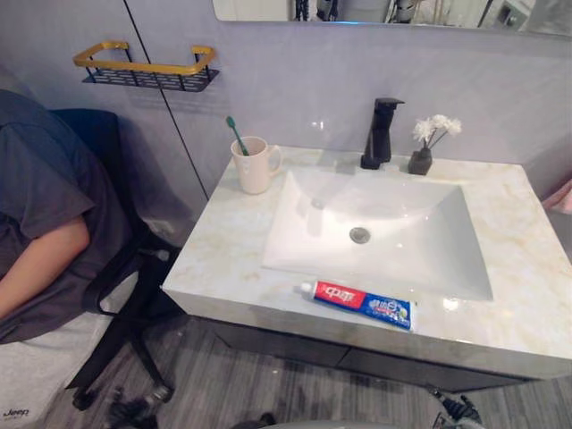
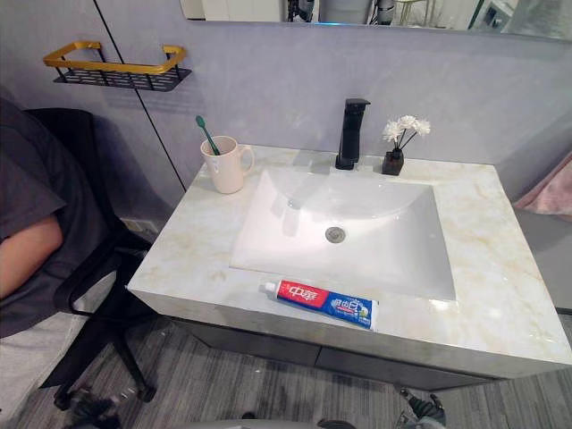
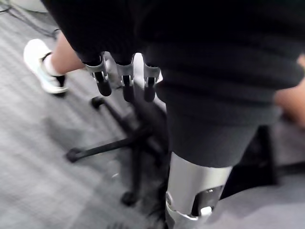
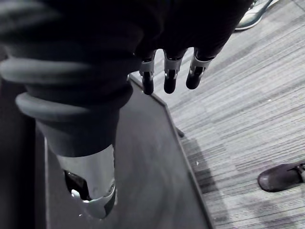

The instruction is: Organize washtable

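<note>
A red, white and blue toothpaste tube [image 1: 356, 303] lies flat on the marble counter [image 1: 217, 246], along its front edge before the white basin [image 1: 393, 259]. At the back left corner stands a cream cup [image 1: 254, 164] with a green toothbrush [image 1: 237, 135] upright in it. My left hand [image 3: 125, 78] hangs low above the floor beside a chair base, fingers relaxed and holding nothing. My right hand [image 4: 170, 71] hangs beside a dark cabinet side, its fingers loose and empty too.
A black faucet [image 1: 382, 132] and a small dark vase of white flowers [image 1: 423, 152] stand behind the basin. A gold and black wall shelf [image 1: 147, 67] hangs at upper left. A person [image 1: 40, 214] sits on a black office chair [image 1: 121, 286] left of the counter. Shoes show on the floor [image 3: 43, 67], [image 4: 281, 175].
</note>
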Controlling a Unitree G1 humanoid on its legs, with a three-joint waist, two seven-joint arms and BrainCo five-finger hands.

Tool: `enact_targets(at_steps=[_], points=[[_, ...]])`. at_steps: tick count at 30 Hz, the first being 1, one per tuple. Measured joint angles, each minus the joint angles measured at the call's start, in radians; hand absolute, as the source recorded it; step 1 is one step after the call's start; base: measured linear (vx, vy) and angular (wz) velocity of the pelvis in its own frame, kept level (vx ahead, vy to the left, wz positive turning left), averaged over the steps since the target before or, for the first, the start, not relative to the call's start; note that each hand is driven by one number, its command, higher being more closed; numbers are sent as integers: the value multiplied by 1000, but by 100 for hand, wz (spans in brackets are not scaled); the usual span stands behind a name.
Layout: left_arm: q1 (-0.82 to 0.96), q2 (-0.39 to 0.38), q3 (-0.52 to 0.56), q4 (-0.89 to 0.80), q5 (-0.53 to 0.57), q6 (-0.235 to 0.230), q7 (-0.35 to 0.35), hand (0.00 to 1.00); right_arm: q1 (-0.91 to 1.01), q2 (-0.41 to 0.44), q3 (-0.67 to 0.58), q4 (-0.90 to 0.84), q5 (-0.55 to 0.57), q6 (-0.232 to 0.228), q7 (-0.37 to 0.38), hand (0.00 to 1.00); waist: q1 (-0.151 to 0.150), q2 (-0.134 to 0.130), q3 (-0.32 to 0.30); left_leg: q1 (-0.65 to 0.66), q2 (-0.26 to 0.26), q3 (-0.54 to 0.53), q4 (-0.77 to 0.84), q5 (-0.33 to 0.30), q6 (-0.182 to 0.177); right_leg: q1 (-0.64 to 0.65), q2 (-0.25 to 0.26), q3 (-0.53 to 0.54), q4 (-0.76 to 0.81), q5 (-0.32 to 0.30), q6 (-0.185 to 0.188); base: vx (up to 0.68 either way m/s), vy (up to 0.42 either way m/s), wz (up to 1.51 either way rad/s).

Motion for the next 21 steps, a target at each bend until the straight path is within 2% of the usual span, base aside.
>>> enact_targets(at_steps=[6, 10, 12, 14, 15, 17, 18, 21], points=[[32, -93, -11, -510, -102, -86, 39, 0, 20, 22, -21, -25, 0, 1, 24, 0, 4, 10, 1, -16, -5, -36, 5, 0, 0, 5, -4, -44, -2, -5, 6, -4, -19, 18], [31, -106, -185, -764, -91, -121, 16, 0, 19, 25, -19, -24, 1, 1, 42, 0, 3, 20, 2, -31, -14, -52, 20, 0, 0, 5, -11, -61, -3, -5, 6, -41, -8, 12], [26, -106, -280, -854, -49, -138, -9, 0, 18, 30, -17, -24, 1, 1, 46, 0, -1, 22, 1, -37, -17, -57, 27, 0, 0, 4, -14, -64, -2, -5, 6, -50, 0, 8], [24, -106, -419, -931, 7, -154, -27, 0, 18, 32, -8, -19, 1, 0, 58, 0, -1, 24, 0, -37, -17, -57, 31, 0, 0, 4, -15, -64, 0, -5, 6, -58, -6, 0], [24, -104, -459, -943, 24, -157, -29, 0, 19, 32, 1, -19, 1, 0, 59, 0, -2, 25, -1, -38, -17, -57, 32, 0, 0, 4, -15, -64, 0, -5, 6, -64, -11, 0], [24, -98, -605, -955, 111, -159, -37, 0, 20, 32, 27, -19, 1, -3, 60, 0, -5, 29, -4, -42, -17, -57, 37, 0, 0, 2, -14, -63, 1, -5, 6, -65, -13, 0], [24, -91, -637, -955, 128, -159, -44, 0, 21, 32, 32, -19, 1, -5, 60, 0, -6, 30, -4, -43, -17, -56, 38, 0, 0, 1, -14, -63, 1, -5, 6, -61, -14, 0], [20, -27, -768, -954, 278, -158, -57, 0, 28, 31, 54, -18, 1, -19, 58, 0, -9, 32, -9, -50, -16, -56, 42, 0, 0, -10, -13, -62, 3, -5, 6, -57, -13, -1]])
